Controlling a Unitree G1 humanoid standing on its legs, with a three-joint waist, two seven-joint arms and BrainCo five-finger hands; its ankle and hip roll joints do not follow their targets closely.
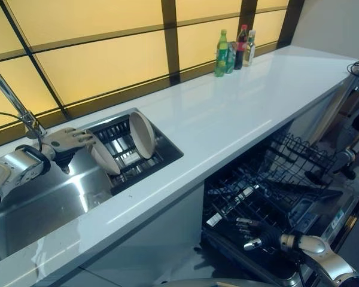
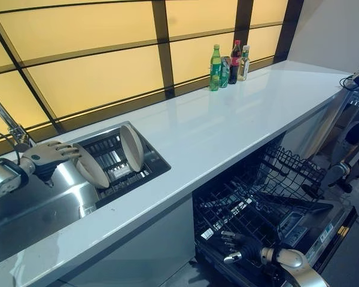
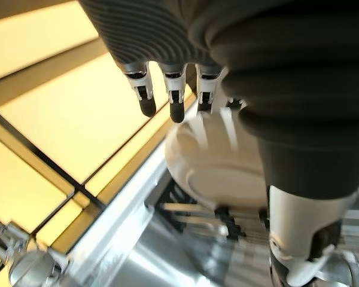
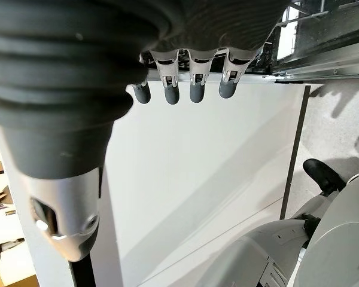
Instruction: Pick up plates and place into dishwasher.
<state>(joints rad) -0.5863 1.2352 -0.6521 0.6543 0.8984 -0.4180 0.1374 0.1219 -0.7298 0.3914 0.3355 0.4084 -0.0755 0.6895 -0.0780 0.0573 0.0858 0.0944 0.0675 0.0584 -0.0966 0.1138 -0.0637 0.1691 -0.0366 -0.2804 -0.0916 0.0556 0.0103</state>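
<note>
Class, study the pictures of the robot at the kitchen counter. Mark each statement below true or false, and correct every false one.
1. Two plates stand in the sink rack. True: the near plate and the far plate.
2. The left robot hand carries a plate over the counter. False: it reaches by the near plate with straight fingers, gripping nothing.
3. The bottles stand on the counter by the window. True.
4. The dishwasher rack is pushed in, door shut. False: it is pulled out, door open.
5. The right robot hand holds a plate. False: it is empty, by the dishwasher rack.
</note>
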